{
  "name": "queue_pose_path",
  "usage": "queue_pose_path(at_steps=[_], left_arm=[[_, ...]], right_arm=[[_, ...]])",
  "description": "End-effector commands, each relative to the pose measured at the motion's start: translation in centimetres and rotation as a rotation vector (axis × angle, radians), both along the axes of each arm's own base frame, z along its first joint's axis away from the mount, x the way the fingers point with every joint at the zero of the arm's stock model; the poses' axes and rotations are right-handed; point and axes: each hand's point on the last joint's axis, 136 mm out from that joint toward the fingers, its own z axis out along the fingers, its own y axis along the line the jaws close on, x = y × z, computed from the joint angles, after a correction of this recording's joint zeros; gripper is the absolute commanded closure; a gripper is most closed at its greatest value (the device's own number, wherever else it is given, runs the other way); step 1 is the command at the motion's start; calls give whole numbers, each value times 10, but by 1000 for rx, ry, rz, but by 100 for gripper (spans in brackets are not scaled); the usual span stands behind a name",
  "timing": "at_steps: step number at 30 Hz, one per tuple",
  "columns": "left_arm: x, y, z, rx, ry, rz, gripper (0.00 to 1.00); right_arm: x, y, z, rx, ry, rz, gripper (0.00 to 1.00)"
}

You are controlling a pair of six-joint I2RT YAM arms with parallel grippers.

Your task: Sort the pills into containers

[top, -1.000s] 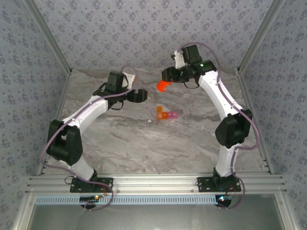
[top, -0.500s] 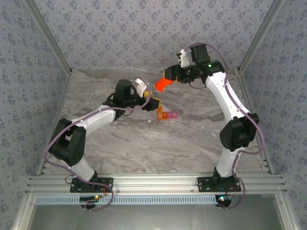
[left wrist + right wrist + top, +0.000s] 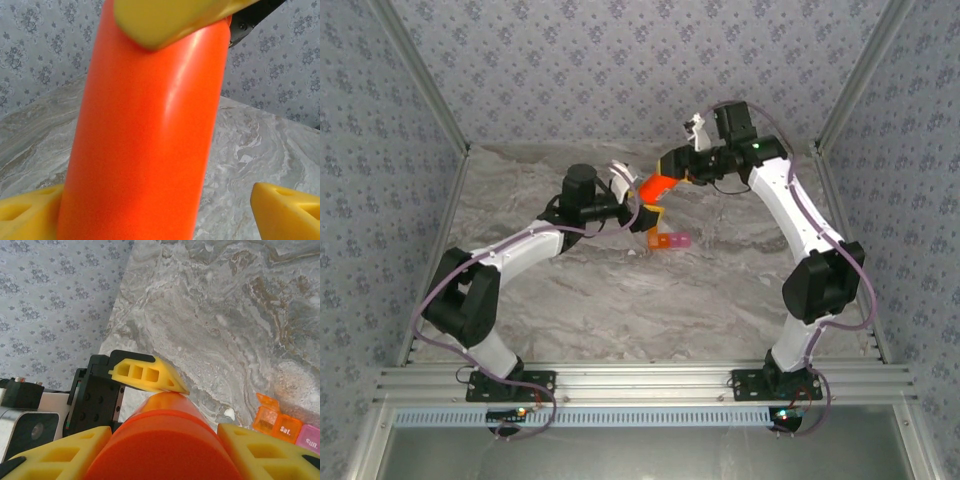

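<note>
Main worry is the orange bottle [image 3: 655,186] getting twisted mid-air above the tabletop [image 3: 620,300]. If the left gripper [image 3: 642,208] closes off-centre, it could lever the bottle out of the right gripper [image 3: 672,172] and scatter pills. The right jaws are clamped on the bottle's sides, while the left jaws are spread wide round its end, one finger up against it and nothing gripped. The tiny orange-and-pink pill box [image 3: 666,238] sits on the tabletop just beside the left jaws.

Bottle [image 3: 145,130] ends cropped; pink cell [image 3: 311,438] cut by edge.
</note>
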Motion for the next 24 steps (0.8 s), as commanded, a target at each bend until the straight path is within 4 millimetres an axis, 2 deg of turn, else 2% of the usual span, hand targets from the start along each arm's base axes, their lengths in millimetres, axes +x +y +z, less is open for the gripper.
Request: queue_pose_path(at_steps=[1,15,24], left_arm=[[-10,-12,19,-18,-66,-75,13],[-12,-14,21,-27,-67,-84,25],[-14,-13,18,-23,-61,-90,45]], right_arm=[[-9,10,14,37,-30,43,51],[-15,18,4,40,-4,61,52],[-17,19,2,40,4,62,51]])
